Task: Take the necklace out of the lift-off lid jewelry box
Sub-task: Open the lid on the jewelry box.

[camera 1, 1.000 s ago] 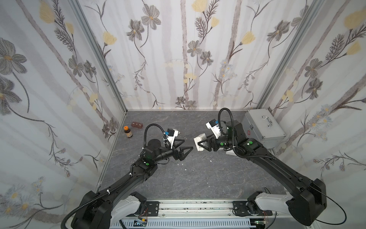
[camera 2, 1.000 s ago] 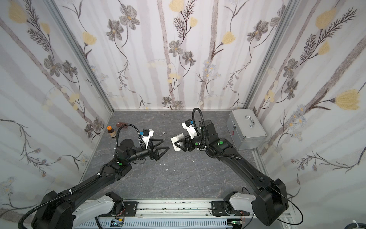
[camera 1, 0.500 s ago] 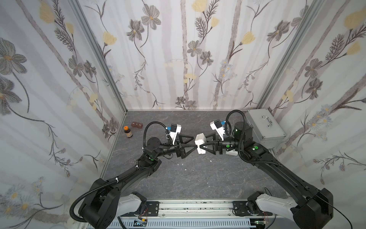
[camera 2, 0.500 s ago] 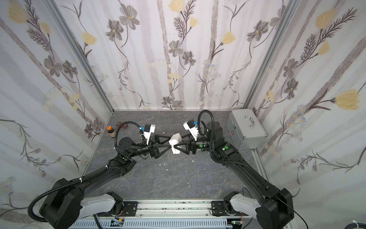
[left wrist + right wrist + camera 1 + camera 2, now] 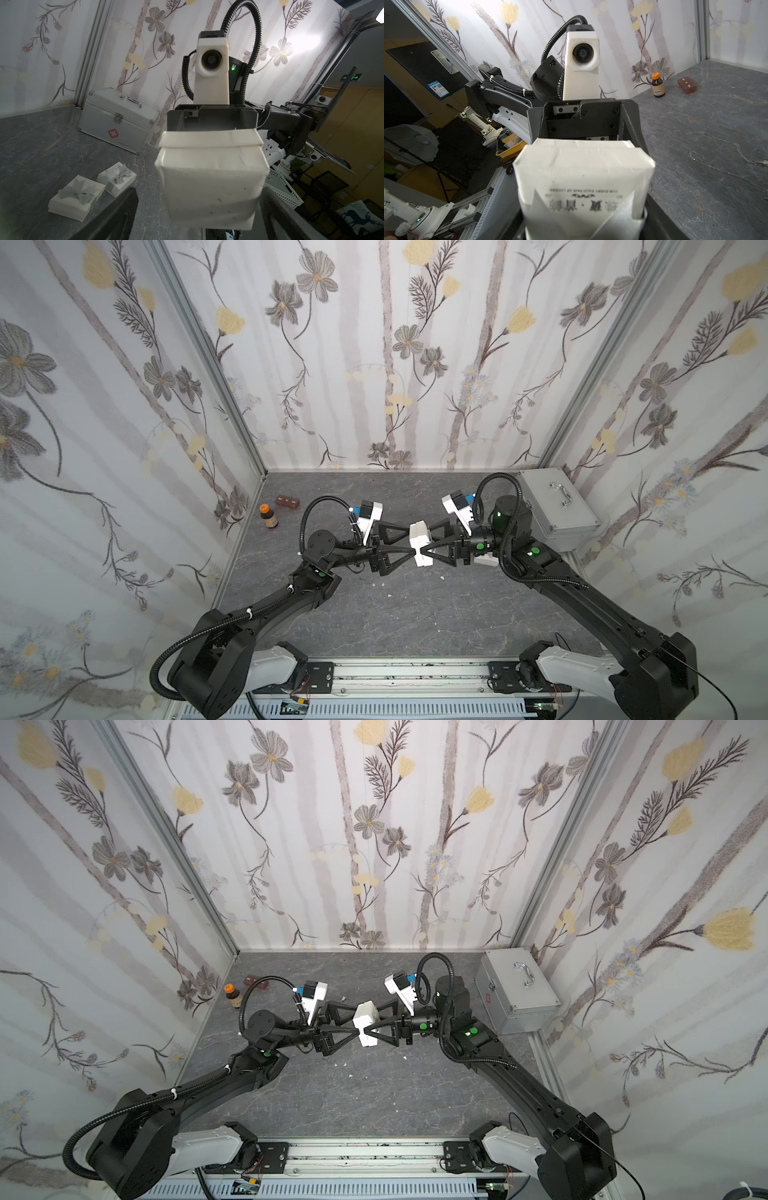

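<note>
Right tool (image 5: 426, 542) clamping box (image 5: 419, 533), creased white cardboard

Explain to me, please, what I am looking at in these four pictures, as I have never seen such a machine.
These are two black robot arms at a grey table, each ending in a two-fingered gripper. Two pictures look down from above, side by side; the other two come from a camera on each wrist. The right gripper holds a white jewelry box in the air, lid on; the left gripper stands open around its other end. On the table lie a silver case, a brown bottle, a small brown block, two gift boxes with bows and a thin chain.
</note>
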{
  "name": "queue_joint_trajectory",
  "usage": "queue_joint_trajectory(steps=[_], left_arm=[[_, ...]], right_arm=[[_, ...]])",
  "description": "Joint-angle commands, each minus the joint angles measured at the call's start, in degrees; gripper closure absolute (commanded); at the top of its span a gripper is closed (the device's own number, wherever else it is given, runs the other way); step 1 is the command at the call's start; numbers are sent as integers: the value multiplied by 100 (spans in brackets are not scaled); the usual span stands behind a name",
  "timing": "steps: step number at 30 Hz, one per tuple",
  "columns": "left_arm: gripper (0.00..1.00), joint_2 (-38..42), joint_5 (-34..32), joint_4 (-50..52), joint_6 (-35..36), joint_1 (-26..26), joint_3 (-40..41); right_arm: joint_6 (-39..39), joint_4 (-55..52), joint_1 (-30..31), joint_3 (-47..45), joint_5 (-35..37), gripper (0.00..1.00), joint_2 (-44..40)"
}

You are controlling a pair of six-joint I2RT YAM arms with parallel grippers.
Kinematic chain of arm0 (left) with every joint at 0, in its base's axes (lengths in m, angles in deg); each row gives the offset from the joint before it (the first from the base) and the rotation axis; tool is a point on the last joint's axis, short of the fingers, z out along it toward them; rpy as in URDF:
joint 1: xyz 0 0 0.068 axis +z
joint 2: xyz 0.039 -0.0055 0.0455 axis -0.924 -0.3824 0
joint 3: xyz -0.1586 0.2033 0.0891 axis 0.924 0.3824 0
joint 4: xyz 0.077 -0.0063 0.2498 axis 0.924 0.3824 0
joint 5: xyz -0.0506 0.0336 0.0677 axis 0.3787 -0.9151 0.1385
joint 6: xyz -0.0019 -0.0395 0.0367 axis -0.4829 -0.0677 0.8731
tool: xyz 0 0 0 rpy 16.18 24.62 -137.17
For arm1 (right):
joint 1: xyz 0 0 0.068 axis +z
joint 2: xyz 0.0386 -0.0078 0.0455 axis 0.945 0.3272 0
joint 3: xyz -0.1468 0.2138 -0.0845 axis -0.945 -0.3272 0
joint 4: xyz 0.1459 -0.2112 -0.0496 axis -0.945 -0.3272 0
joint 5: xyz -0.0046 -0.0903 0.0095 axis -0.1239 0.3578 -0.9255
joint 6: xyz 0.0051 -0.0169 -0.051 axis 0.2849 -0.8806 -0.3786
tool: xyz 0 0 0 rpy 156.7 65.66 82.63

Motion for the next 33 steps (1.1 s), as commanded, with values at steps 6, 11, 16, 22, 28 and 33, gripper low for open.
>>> queue_joint_trajectory(steps=[6,11,16,22,28,33], left_arm=[[12,-188,176,-593,-192,-51,-102],[15,-214,235,-647,-203,-78,-117],[22,-232,240,-675,-203,-102,-127],[27,-195,226,-622,-156,-102,-103],[34,-123,170,-458,-22,-102,-93],[38,-120,143,-422,27,-103,-101]], right_arm=[[16,338,9,-30,-188,32,91],[15,383,9,-56,-241,32,100],[15,412,1,-90,-220,32,78],[-12,455,-65,-194,-134,32,-21],[-3,464,-211,-311,-132,31,-210],[-3,491,-224,-329,-190,30,-181]])
